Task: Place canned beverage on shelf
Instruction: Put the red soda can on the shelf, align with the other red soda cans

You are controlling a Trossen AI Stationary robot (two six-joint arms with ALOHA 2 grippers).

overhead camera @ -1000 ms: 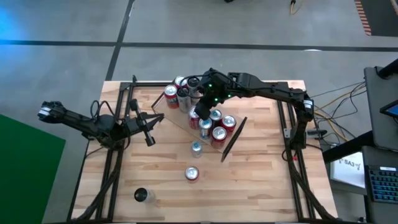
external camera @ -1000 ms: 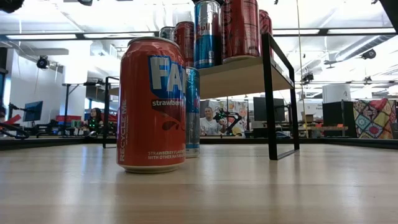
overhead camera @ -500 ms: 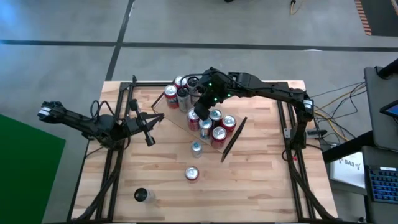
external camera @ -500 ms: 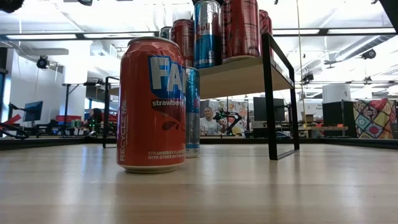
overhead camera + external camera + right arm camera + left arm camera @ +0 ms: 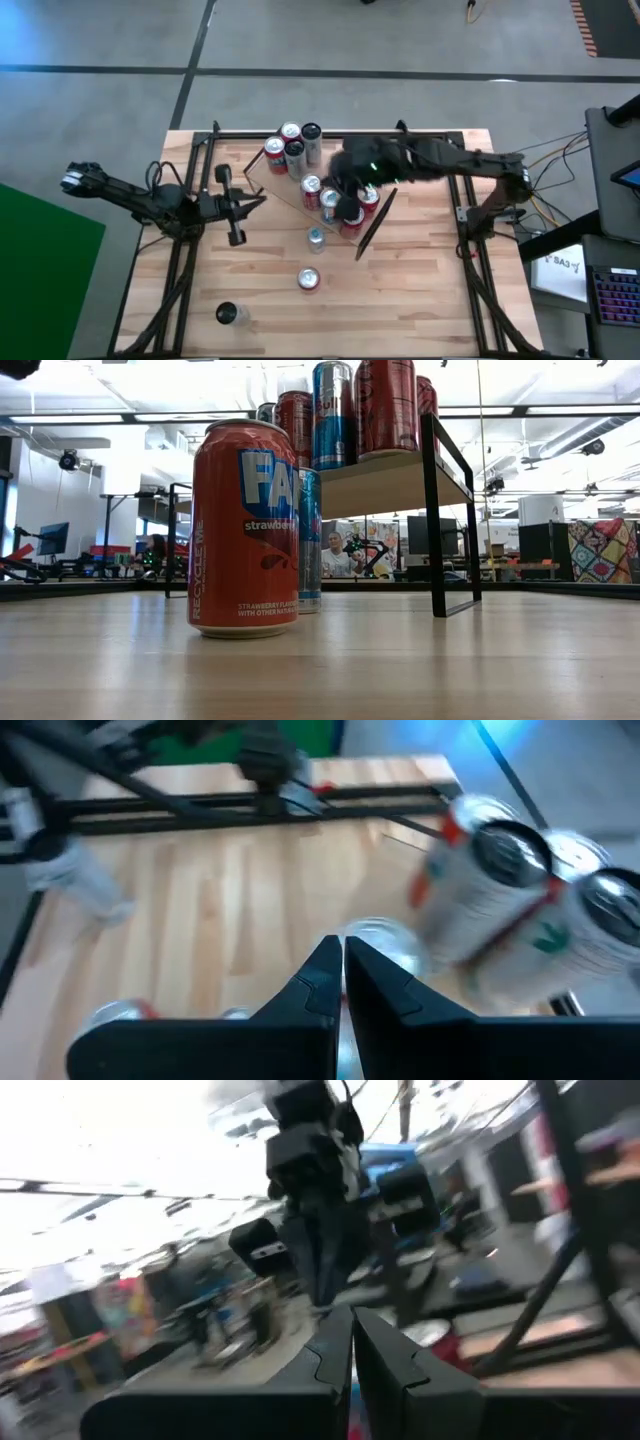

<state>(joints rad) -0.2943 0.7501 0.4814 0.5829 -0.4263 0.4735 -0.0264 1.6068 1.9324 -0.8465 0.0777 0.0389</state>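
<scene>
Since the earlier frame the right arm has risen a little over the cans on the shelf, and the left arm has turned its hand slightly toward 6 o'clock.

In the high view the right hand (image 5: 343,196) hovers over the red cans at the near end of the shelf (image 5: 283,196), a light-wood plank with black end frames lying diagonally at the table's centre. Its fingers (image 5: 322,970) are pressed together and hold nothing.

The left hand (image 5: 236,236) waits at 9 o'clock on the table (image 5: 400,290), fingers (image 5: 330,1348) together and empty.

Can positions:
- A group of four cans (image 5: 290,148) stands on the shelf's far end, toward 12 o'clock.
- A red can (image 5: 311,185) and a blue can (image 5: 328,202) stand mid-shelf, just beside the right hand.
- A small blue-and-silver can (image 5: 316,239) stands on the table at 6 o'clock from the shelf.
- A red strawberry soda can (image 5: 309,280) stands farther toward 6 o'clock; in the low view it fills the foreground (image 5: 245,525).
- A dark can (image 5: 227,314) stands near the table's 7 o'clock corner.
</scene>
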